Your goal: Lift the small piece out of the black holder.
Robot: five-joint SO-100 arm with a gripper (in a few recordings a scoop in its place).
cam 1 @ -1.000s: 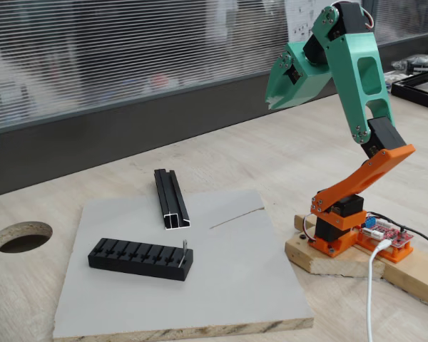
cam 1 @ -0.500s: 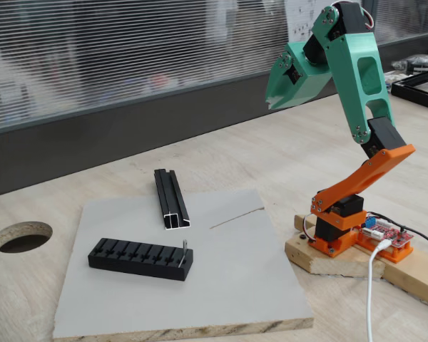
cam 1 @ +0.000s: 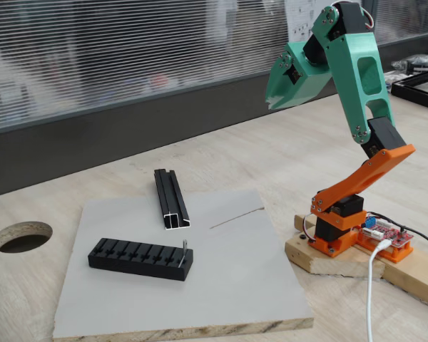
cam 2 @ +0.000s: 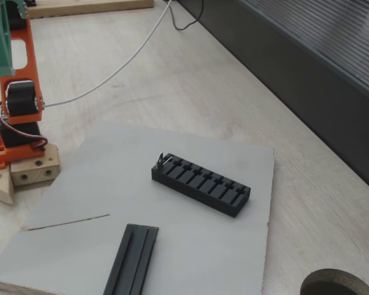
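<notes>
At about seven o'clock from the raised fingers [cam 1: 277, 100], seemingly closed and empty, the small piece [cam 1: 184, 252] stands upright in the black holder [cam 1: 140, 259].

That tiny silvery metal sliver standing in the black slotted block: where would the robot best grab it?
Probably by its free upper end, coming straight down from above. The tiny silvery metal sliver stands nearly upright in the end slot of the long black slotted block, so only its top pokes out. The green gripper hangs high, far away.

Black grooved rail [cam 1: 171, 199] on grey board [cam 1: 228, 285] (thin crack [cam 1: 237, 217] nearby)
</notes>
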